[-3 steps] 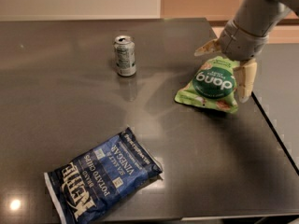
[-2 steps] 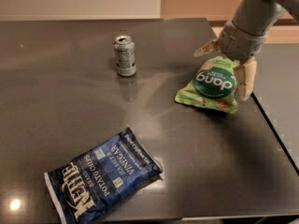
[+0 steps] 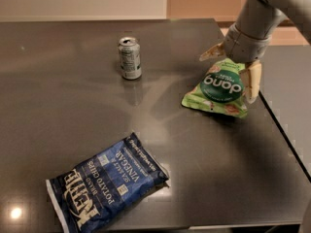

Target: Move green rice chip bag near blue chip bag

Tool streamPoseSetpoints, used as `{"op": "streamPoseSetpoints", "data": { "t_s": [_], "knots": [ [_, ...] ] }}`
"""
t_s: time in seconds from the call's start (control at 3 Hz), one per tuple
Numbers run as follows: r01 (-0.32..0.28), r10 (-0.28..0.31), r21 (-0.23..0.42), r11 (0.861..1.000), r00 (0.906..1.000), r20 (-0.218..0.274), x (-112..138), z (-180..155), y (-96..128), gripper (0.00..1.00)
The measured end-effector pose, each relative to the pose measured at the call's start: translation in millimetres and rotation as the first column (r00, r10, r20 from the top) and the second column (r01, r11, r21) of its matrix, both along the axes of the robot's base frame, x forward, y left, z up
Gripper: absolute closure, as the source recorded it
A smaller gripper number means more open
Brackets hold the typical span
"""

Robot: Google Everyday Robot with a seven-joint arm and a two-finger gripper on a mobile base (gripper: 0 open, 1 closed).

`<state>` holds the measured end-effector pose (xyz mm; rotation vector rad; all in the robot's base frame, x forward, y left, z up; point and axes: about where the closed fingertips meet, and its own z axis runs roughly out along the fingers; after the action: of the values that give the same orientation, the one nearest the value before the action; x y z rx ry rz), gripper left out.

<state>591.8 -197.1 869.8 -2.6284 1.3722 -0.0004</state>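
Dim, warm light here, and the dark table [image 3: 73, 130] is glossy as a mirror. There's a bright hotspot at the near left corner and a pale sheen beside the blue chip bag [image 3: 104, 188]. The can [image 3: 130, 57] reflects faintly nearward. Far right, the gripper [image 3: 231, 76] hangs spread over the green rice chip bag [image 3: 218, 89], with soft shadow beneath.

The dark grey counter [image 3: 73, 110] carries a can [image 3: 129, 58] upright at the back, a blue chip bag [image 3: 108, 182] flat at front left, and a green chip bag [image 3: 218, 89] near the right edge, under the gripper [image 3: 228, 76].
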Motion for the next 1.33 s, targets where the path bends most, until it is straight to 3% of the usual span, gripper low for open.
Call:
{"op": "streamPoseSetpoints", "data": {
  "t_s": [0.33,0.67,1.33],
  "knots": [
    [0.002,-0.002,-0.024,1.000,1.0000,-0.003,7.5,-8.9,-4.3,0.00],
    [-0.001,0.001,-0.050,0.999,1.0000,-0.004,13.8,-13.1,-7.9,0.18],
    [-0.010,0.009,-0.097,0.995,0.9999,-0.007,21.4,-17.7,-16.2,0.64]
  ]
}}
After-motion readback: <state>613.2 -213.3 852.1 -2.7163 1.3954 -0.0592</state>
